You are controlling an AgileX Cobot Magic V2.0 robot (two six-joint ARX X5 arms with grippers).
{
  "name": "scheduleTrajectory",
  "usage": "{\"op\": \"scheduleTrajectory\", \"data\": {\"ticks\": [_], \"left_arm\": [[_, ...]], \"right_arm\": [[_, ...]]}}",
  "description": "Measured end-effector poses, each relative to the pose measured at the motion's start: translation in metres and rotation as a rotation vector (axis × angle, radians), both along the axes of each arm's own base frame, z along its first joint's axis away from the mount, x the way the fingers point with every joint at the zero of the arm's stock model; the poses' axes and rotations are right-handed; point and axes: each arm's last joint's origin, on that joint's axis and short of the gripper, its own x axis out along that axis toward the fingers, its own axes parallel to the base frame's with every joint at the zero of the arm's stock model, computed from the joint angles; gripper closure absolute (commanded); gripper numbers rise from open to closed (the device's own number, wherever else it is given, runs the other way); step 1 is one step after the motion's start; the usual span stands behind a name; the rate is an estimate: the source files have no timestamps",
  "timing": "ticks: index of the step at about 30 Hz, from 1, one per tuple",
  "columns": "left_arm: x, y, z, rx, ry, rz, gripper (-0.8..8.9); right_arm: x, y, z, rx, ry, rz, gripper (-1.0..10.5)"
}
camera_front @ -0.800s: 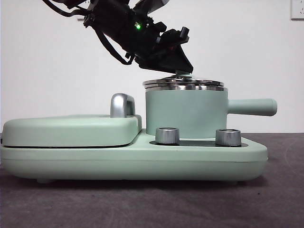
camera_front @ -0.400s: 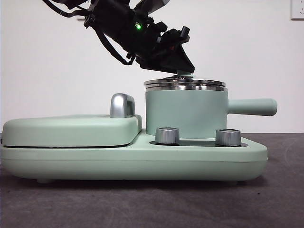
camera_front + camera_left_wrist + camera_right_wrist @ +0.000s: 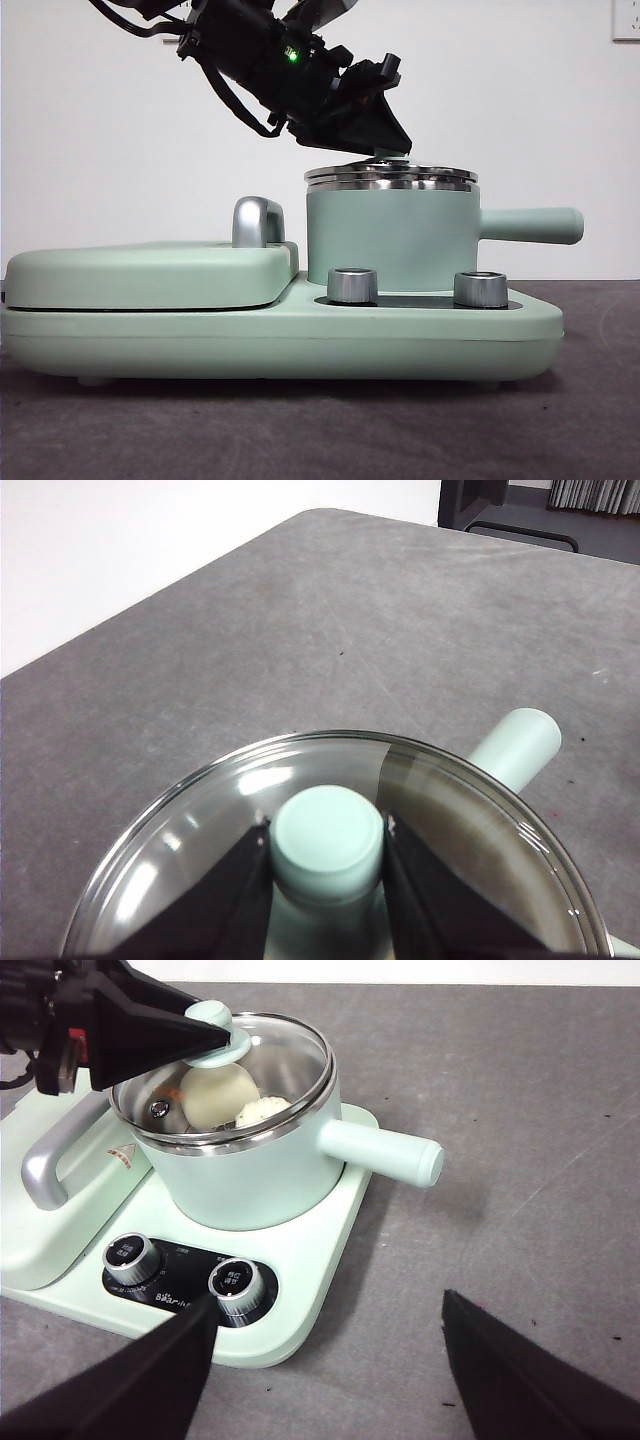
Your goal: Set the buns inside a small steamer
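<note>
Left claw clamped on the lid knob — glass lid is fragile, slippery; buns soft, inside the small steamer. Right claw apart, waiting.

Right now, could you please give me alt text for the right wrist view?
The left hand grips the lid knob on the small steamer, with two buns visible through the glass lid.
</note>
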Motion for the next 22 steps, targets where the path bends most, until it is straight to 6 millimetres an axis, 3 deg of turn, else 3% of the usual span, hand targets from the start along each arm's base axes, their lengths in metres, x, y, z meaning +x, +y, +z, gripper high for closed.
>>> {"op": "scheduleTrajectory", "data": {"ticks": [22], "left_arm": [[0.0022,-0.0023,-0.0035,0.006,0.001,-0.017,8.03]], "right_arm": [[0.0,0.0,0.0,0.0,0.0,0.0,6.0]]}}
